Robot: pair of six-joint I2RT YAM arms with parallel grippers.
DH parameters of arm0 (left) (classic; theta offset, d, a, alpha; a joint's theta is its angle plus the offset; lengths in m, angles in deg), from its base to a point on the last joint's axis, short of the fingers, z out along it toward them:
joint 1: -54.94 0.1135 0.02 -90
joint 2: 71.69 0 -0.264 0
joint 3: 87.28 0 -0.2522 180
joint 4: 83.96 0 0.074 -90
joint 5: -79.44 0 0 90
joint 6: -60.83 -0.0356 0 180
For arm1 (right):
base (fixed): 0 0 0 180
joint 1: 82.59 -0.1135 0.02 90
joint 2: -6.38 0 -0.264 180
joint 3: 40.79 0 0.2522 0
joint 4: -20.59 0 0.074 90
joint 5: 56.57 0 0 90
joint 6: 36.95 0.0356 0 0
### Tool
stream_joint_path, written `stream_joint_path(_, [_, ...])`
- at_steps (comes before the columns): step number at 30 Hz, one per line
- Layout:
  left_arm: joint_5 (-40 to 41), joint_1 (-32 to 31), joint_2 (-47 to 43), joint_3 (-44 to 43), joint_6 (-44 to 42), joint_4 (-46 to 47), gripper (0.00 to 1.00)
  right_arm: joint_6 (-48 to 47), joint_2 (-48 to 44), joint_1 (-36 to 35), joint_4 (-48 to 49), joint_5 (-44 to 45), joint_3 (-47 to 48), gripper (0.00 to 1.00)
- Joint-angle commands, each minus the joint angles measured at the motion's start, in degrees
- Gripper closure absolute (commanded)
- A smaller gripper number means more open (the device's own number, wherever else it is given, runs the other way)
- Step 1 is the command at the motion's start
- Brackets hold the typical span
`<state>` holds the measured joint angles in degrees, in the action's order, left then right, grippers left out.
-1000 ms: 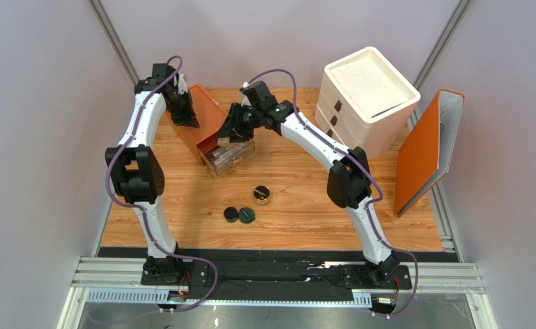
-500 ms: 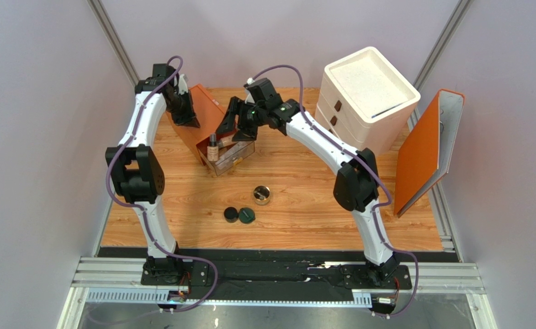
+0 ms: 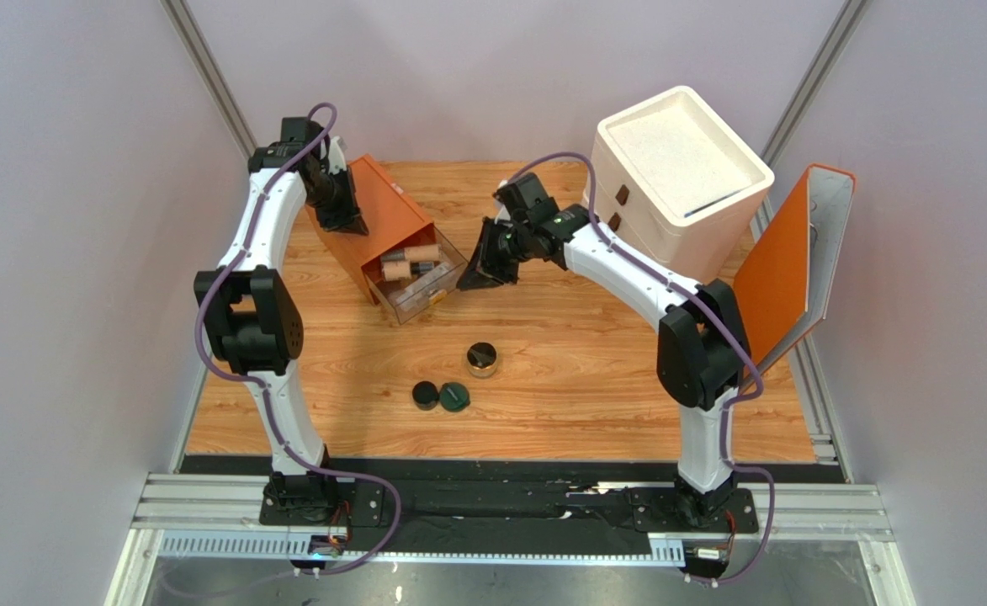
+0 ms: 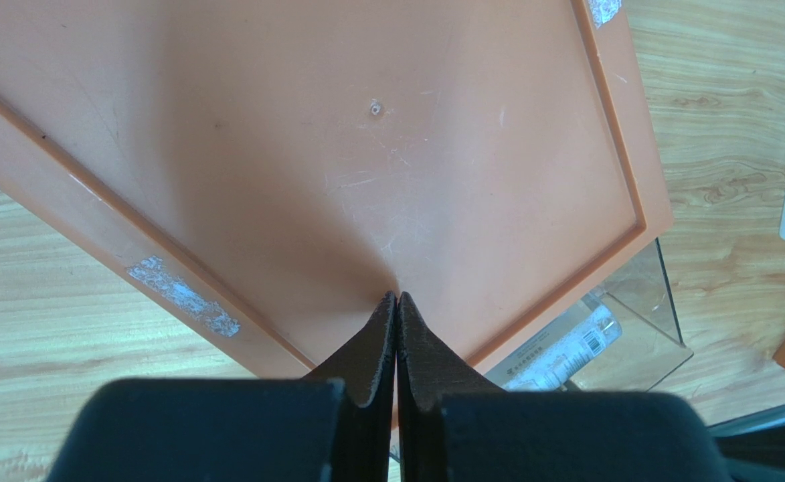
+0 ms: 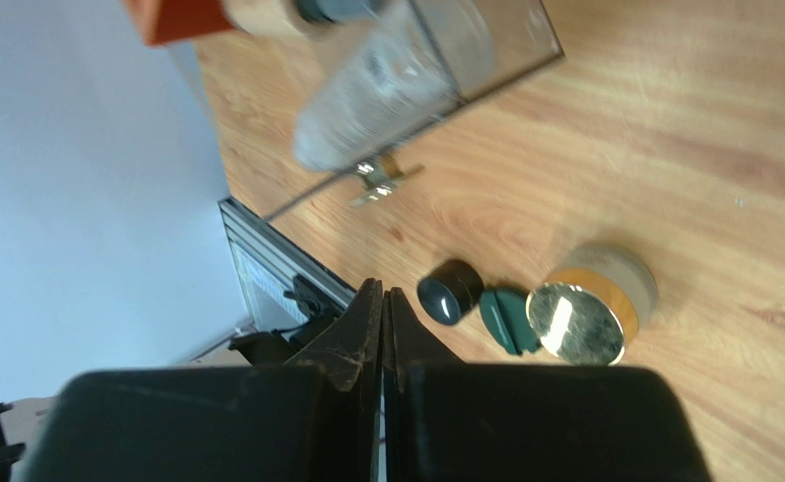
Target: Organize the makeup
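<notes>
Beige little bottles (image 3: 400, 267) lie in the clear pulled-out drawer (image 3: 425, 288) of the orange drawer box (image 3: 378, 215); one shows blurred in the right wrist view (image 5: 376, 90). The gold-rimmed jar (image 3: 482, 360), black compact (image 3: 426, 395) and dark green compact (image 3: 455, 397) sit on the wood nearer the front. They also show in the right wrist view: jar (image 5: 582, 319), black compact (image 5: 449, 292), green compact (image 5: 510, 319). My left gripper (image 3: 344, 220) is shut, its tips (image 4: 397, 297) resting on the orange box top (image 4: 366, 151). My right gripper (image 3: 473, 275) is shut and empty, just right of the drawer.
A white drawer unit (image 3: 675, 177) stands at the back right. An orange panel (image 3: 783, 284) leans at the right table edge. Grey walls close in the left and back. The drawer's clear front (image 4: 658, 321) juts out toward the table middle.
My right gripper has let go of a bottle over the drawer, pulled back to the right and shut. The bottle stood upright in the drawer and now lies down. The left arm has not moved.
</notes>
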<state>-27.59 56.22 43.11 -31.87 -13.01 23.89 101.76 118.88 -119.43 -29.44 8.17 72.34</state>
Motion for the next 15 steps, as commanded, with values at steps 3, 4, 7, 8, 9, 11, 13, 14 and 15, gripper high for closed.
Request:
stream_joint_path(3, [1.92,0.04,3.23,1.05,-1.57,-3.22,1.0,1.57,3.06,-0.43,-1.96,-6.03,-1.11,1.0])
stream_joint_path(4, [1.92,0.04,3.23,0.88,-1.66,-3.22,1.0,1.48,4.29,-0.43,-1.96,-5.95,-0.15,1.0])
stream_joint_path(7, [2.01,-0.05,3.23,0.61,-1.84,-3.57,1.0,1.21,6.66,-0.43,-1.79,-5.51,2.83,1.0])
stream_joint_path(8, [2.1,0.04,3.23,0.61,-1.84,-3.66,1.0,1.3,8.5,-0.43,-1.87,-5.42,5.37,1.0])
stream_joint_path(9, [2.27,-0.05,3.15,0.52,-2.01,-3.66,1.0,1.39,9.65,-0.43,-1.87,-5.42,6.7,1.0])
stream_joint_path(11, [2.36,0.04,3.23,0.35,-2.19,-4.01,1.0,2.0,11.94,-0.51,-1.87,-5.33,11.62,1.0])
stream_joint_path(13, [2.54,0.04,3.23,0.17,-2.36,-4.36,1.0,2.88,15.71,-0.51,-1.61,-5.33,15.31,1.0])
stream_joint_path(14, [2.62,-0.05,3.15,0.17,-2.45,-4.45,1.0,3.93,17.03,-0.6,-0.48,-5.33,16.89,1.0])
stream_joint_path(15, [2.71,0.04,3.06,0.08,-2.63,-4.63,1.0,4.37,19.04,-0.78,0.14,-5.16,20.39,1.0])
